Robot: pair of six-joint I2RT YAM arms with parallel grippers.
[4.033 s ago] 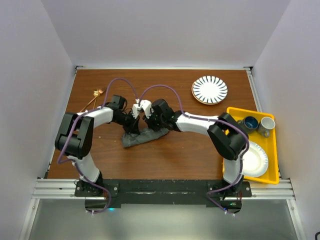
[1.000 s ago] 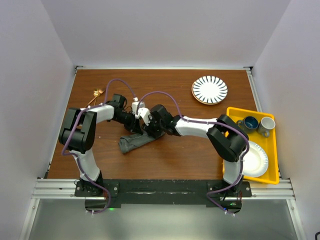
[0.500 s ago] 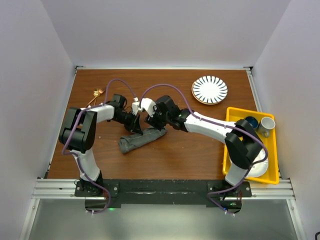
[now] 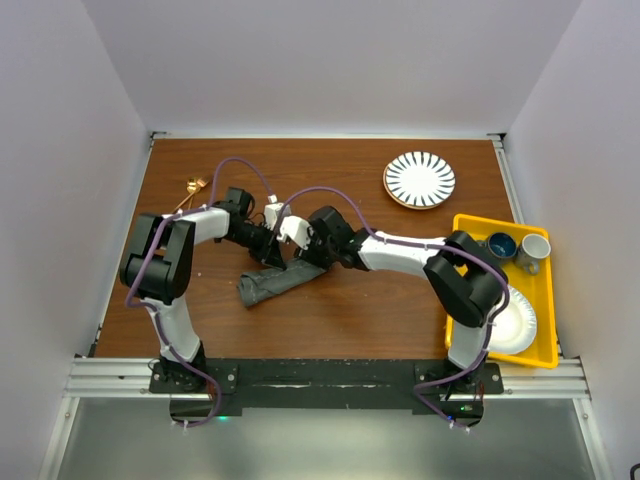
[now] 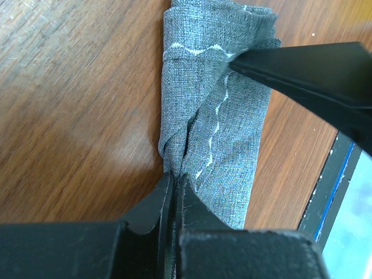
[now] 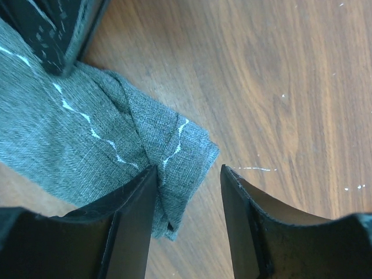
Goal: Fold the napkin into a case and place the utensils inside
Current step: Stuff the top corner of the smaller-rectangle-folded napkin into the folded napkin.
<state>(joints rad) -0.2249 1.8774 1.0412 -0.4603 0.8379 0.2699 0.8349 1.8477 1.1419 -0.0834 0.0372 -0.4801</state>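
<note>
The napkin lies in mid-table as a narrow dark grey strip, running from lower left to upper right. My left gripper is shut at the middle of its upper edge, and in the left wrist view its closed tips pinch a fold of the napkin. My right gripper is right beside it, open. In the right wrist view it straddles the napkin's end corner, with one finger against the cloth and the other over bare wood. The gold utensils lie at the far left.
A striped plate sits at the back right. A yellow tray at the right edge holds a blue bowl, a mug and a white plate. The two arms cross closely over the strip.
The right gripper lifted away to the upper right, then came back down to the napkin's end, open. The napkin has shifted a little to the left. The left gripper shifted slightly and turned.
</note>
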